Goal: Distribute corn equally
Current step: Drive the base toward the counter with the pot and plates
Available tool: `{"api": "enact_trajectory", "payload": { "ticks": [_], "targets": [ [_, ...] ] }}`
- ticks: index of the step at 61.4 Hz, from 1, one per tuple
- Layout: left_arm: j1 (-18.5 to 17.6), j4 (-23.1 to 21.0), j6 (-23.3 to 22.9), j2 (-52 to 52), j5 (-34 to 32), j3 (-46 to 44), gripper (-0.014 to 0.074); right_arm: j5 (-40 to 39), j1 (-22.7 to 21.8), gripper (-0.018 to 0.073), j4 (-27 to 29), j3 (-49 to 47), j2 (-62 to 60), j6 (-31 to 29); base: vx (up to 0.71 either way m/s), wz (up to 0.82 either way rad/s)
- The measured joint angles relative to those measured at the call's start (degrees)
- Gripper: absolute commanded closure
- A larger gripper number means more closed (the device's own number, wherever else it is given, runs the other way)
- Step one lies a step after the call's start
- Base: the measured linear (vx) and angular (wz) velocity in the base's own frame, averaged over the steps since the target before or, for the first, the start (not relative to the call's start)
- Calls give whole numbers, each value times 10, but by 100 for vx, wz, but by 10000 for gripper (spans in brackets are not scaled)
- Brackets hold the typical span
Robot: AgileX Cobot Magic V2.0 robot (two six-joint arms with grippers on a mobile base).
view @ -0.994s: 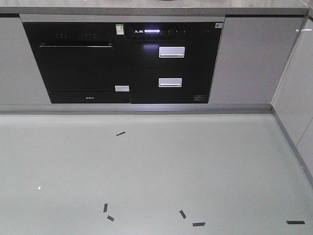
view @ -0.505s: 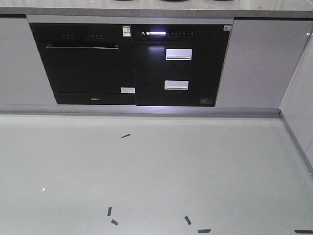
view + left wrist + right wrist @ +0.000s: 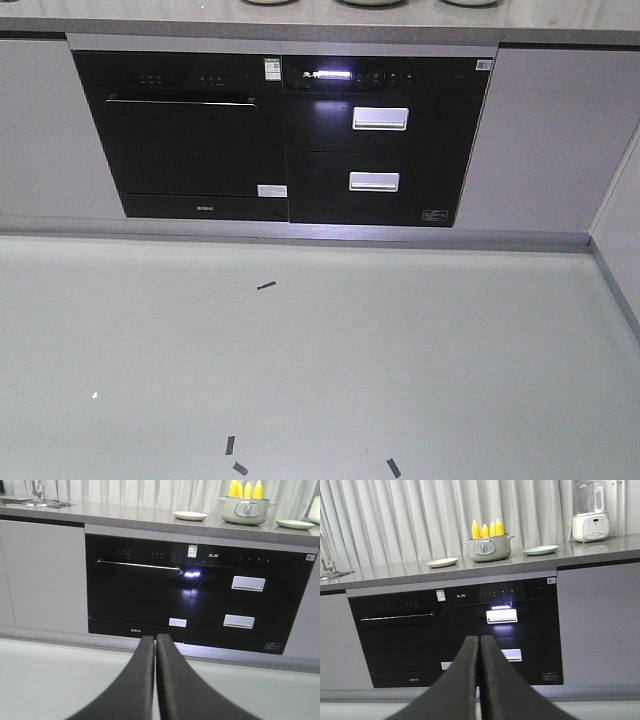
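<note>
Left jaws are sitting at bottom centre of the left wrist view, tips pressing flat together, gripping nothing. Right jaws are doing the same in the right wrist view: fully closed, nothing between them.

The floor (image 3: pixel 420 340) is showing pale grey past them. Short dark tape strips (image 3: pixel 266 285) are lying scattered across the lower middle of the front view.

Beyond that, a black appliance (image 3: pixel 185 140) is filling the left part of the cabinet run, with a bar handle running across its top. Two black drawers (image 3: pixel 330 190) with silver handles are sitting stacked to its right, and a lit display (image 3: pixel 330 73) is glowing above them. Grey cabinet doors (image 3: pixel 550 140) are flanking the black units on both sides.

The table (image 3: pixel 385 575) is running along the top of all that. The corn (image 3: pixel 487 529) is standing upright in a pale pot (image 3: pixel 490 549) on the table, with four yellow tips poking above the rim, at upper middle of the right wrist view. A cream plate (image 3: pixel 442 562) is lying left of the pot and a green plate (image 3: pixel 540 550) right of it, both apart from the pot.

A white blender (image 3: pixel 590 512) is standing at upper right, and a tap (image 3: pixel 324 550) is showing at the left edge. A white curtain (image 3: pixel 395 520) is hanging behind everything.
</note>
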Motion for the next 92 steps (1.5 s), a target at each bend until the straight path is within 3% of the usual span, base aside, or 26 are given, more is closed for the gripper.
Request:
{"api": "enact_trajectory", "payload": {
  "ticks": [92],
  "targets": [
    [0,0,0,0,0,0,603,0,0,561,0,0,0,0,11,-1]
  ]
}}
